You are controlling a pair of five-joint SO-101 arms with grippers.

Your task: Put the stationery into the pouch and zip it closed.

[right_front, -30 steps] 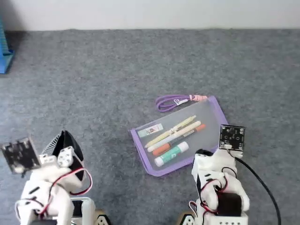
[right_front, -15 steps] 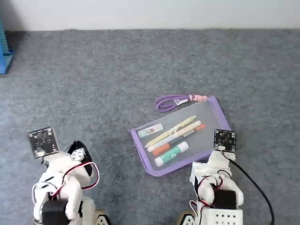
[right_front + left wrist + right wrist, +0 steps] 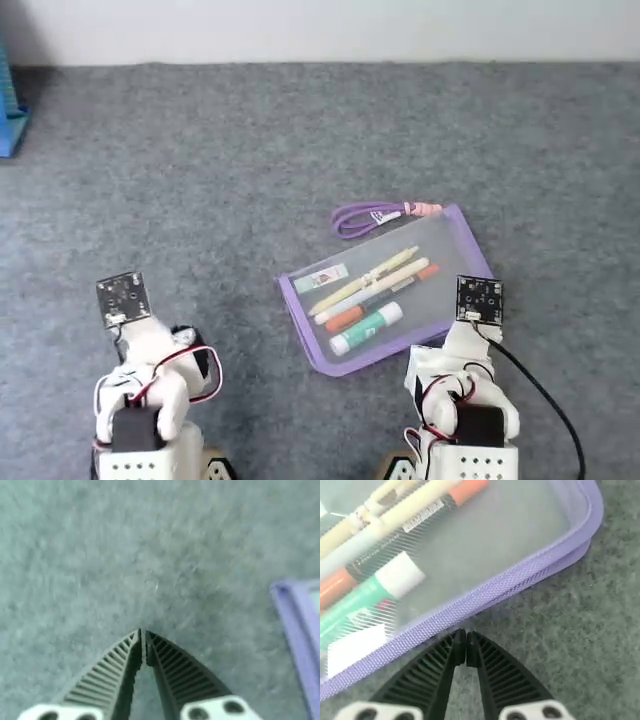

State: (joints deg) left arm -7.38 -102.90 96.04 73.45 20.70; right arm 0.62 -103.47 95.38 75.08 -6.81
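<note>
Table [image 3: 250,150]: grey carpet-like cover, flat, runs to a pale wall at far edge. On it, right of centre: pouch [image 3: 445,245], lying flat at an angle, purple trim, clear front, pens [image 3: 370,282] etc. inside. Purple strap [image 3: 360,217] lies looped on the cover, just beside pouch's far edge. Blue obj [image 3: 8,110] at far-left edge, partly cut off.
</note>
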